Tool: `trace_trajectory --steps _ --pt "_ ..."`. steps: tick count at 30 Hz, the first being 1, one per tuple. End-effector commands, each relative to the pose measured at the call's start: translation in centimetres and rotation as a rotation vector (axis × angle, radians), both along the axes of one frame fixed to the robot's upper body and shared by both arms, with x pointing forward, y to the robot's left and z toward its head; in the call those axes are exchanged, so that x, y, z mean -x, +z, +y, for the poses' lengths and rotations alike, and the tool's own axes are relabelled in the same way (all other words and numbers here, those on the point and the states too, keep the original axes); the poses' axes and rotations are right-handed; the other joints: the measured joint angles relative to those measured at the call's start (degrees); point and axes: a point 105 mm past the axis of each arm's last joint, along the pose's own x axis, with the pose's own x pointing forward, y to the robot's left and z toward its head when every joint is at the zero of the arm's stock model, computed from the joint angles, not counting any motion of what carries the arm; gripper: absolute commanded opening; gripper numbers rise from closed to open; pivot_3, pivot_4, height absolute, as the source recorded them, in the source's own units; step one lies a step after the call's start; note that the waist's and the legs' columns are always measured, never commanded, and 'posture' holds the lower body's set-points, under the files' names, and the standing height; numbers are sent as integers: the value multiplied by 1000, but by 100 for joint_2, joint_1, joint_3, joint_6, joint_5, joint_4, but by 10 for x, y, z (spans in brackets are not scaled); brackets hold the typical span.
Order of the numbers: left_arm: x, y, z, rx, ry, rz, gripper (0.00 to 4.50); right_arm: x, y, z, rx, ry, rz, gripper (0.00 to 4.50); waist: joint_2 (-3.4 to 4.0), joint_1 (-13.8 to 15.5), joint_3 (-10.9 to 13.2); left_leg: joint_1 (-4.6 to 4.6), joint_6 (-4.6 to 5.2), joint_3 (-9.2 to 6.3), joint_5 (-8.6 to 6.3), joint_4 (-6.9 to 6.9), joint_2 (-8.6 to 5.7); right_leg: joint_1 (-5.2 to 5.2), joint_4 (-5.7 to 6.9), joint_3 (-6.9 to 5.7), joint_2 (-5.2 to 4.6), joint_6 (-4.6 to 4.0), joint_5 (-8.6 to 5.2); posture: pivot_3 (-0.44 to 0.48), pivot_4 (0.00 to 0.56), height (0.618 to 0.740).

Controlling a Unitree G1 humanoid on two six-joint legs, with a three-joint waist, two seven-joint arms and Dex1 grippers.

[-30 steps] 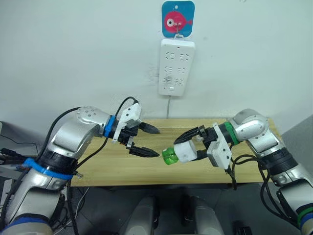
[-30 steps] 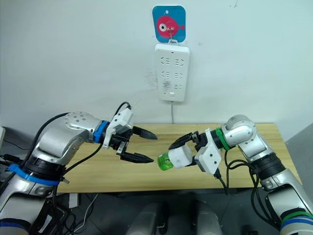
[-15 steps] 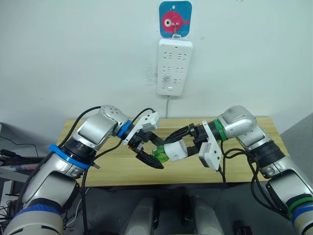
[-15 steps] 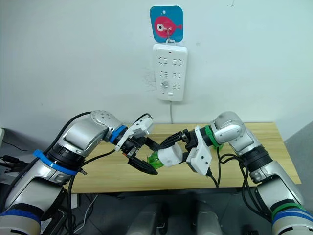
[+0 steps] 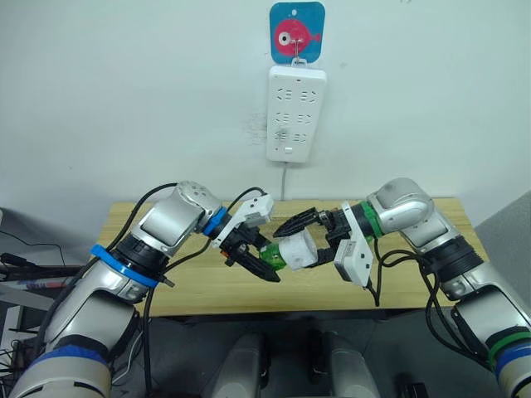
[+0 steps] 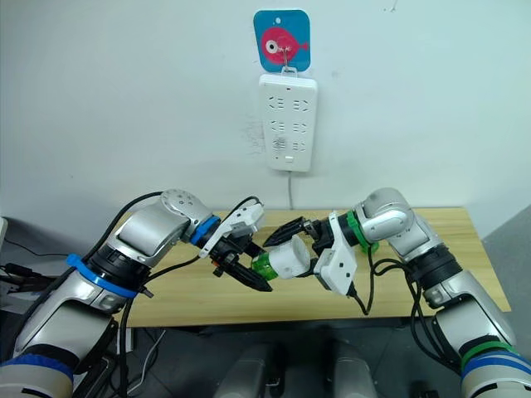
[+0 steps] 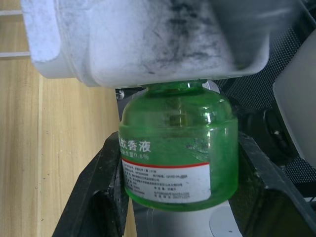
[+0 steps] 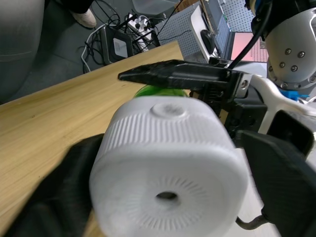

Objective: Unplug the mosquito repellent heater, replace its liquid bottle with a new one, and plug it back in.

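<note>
Over the last second the left gripper (image 5: 255,259) has closed and its two black fingers (image 7: 101,190) now bracket the green bottle (image 5: 270,258), one on each side and touching the translucent plastic, so it looks clenched on the bottle's body. The mosquito repellent heater (image 5: 296,249) hangs in the air some way above the worktop (image 5: 191,286), below the wall-mounted power strip (image 5: 295,114) and well apart from it, so the unplugging is done and the job has reached the bottle swap. The right gripper (image 5: 305,238) is opening around the heater's white shell, which lies sideways with the bottle end pointing toward the left arm. With the left grip set, the likely next need is for the right gripper to let go and leave the heater to the left arm. The heater is a rounded matte white plastic body with fine radial ribs around a small round vent hole, and grey scuffs near the bottle socket. The bottle is a squat translucent green cylinder with rounded shoulders, a narrow neck sunk into the heater, and a white printed label with a red stripe. The worktop is pale wood with straight grain.
</note>
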Motion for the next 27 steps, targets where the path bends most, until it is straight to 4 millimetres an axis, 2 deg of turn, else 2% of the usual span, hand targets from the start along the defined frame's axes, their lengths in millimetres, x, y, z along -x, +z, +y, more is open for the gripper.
trace_trajectory --steps 1,4,7,11,15,19,23,27 --pt "-9 2 2 59 36 -140 2217 3 12 -16 -41 -36 25 4500 0 3 0 0 0 0 0 0 0 0 0 0 -1 0 0 -22 193 740" --pt "-24 3 0 179 153 -255 2217 4 18 -36 -81 -146 155 4500 0 10 0 0 1 -1 -1 1 -1 1 -3 1 -6 -2 1 -31 194 740" --pt "-32 7 -4 310 264 -367 2217 -1 25 -51 -215 -368 405 4500 0 5 0 -1 3 -2 -2 3 0 1 -2 -1 -10 -4 2 -38 193 740" --pt "-39 23 -12 517 402 -544 2217 -11 27 -54 -459 -711 874 4500 0 3 -1 0 2 -6 -4 1 4 -1 -1 -5 -14 -8 3 -52 197 740" --pt "-50 39 -15 631 593 -768 2217 -17 38 -48 -774 -879 1220 4500 -3 0 -4 0 14 -9 -12 -1 6 0 -1 -9 -15 -8 5 -69 203 740" --pt "-54 46 -20 695 716 -867 2217 -15 46 -32 -915 -914 1337 4500 -1 -4 -7 1 21 -5 -16 -4 4 -1 -1 -7 -15 -8 5 -78 201 740" --pt "-50 51 -26 749 767 -858 2217 -20 55 -20 -999 -910 1375 4500 -1 -4 -8 0 30 0 -19 -1 -1 1 -2 -4 -15 -2 8 -77 201 740" --pt "-39 46 -25 760 781 -809 2217 -26 64 -6 -1011 -871 1387 4500 0 -40 -9 1 34 7 -20 1 0 0 1 2 -10 0 9 -68 201 740"
